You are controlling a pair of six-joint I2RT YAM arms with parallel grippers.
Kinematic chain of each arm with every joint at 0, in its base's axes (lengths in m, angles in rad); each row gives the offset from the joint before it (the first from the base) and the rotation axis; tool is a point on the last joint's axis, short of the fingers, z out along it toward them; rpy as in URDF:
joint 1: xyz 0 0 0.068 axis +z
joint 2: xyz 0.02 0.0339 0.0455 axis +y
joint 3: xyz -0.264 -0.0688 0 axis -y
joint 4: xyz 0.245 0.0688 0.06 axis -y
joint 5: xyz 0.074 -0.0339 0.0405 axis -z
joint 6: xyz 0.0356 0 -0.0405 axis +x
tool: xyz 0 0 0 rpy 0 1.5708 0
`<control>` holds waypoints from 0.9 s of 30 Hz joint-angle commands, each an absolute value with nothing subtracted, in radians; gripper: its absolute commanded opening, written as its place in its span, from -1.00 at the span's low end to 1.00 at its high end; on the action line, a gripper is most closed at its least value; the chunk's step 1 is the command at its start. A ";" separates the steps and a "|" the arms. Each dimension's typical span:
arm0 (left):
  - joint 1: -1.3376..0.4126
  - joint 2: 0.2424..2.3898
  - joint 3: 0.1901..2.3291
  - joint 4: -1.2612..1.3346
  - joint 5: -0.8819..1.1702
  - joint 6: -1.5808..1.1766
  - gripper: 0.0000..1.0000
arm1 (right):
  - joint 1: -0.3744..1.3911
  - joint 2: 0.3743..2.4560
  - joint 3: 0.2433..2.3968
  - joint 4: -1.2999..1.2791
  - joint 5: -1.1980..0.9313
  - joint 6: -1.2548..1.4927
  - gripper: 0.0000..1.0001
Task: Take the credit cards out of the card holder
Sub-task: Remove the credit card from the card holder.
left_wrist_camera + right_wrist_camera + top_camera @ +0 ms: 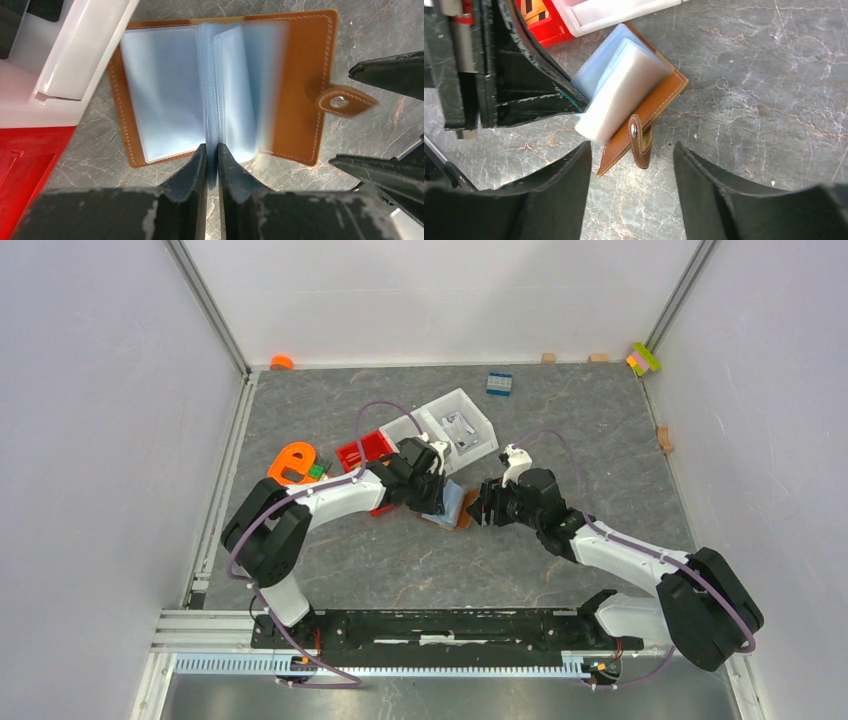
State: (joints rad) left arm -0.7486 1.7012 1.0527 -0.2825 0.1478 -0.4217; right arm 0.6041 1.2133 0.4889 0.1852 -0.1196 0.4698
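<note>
An open card holder (pixel 300 100) of brown stitched leather lies flat on a grey marbled table (pixel 749 100), just beside a white bin (pixel 75 50) and a red bin (pixel 25 160). Its clear sleeves (pixel 165 90) fan up from the spine like pages, pale blue in tone. The left gripper (pixel 212 150) has its two dark fingers pressed nearly together, pinching the lower edge of a few middle sleeves. The right gripper (pixel 631 146) hovers just beside the holder's outer edge with its fingers spread well apart and holding nothing; the strap tab (pixel 640 145) with its metal snap lies between them.

The sleeves on the right are blurred with motion, so it cannot be told which of them holds the credit cards, or whether a card edge is showing yet.

The step in hand looks like separating the sleeves to reach a card. To do it well, the left grip should hold the sleeves firmly without lifting the holder off the table. The right fingers should close on a bare card edge rather than on the plastic or the strap. The pull should run straight along the sleeve's opening.
</note>
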 commanded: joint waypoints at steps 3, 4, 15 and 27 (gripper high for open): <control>-0.741 1.745 1.071 -0.264 0.221 -0.457 -0.64 | 0.598 1.274 0.479 0.288 -0.188 0.493 0.41; -0.740 1.750 1.073 -0.264 0.226 -0.458 -0.64 | 0.598 1.289 0.482 0.291 -0.197 0.494 0.41; -0.741 1.760 1.060 -0.198 0.361 -0.470 -0.63 | 0.597 1.377 0.512 0.282 -0.205 0.494 0.44; -0.741 1.733 1.045 -0.182 0.359 -0.475 -0.14 | 0.596 1.404 0.538 0.222 -0.121 0.475 -0.05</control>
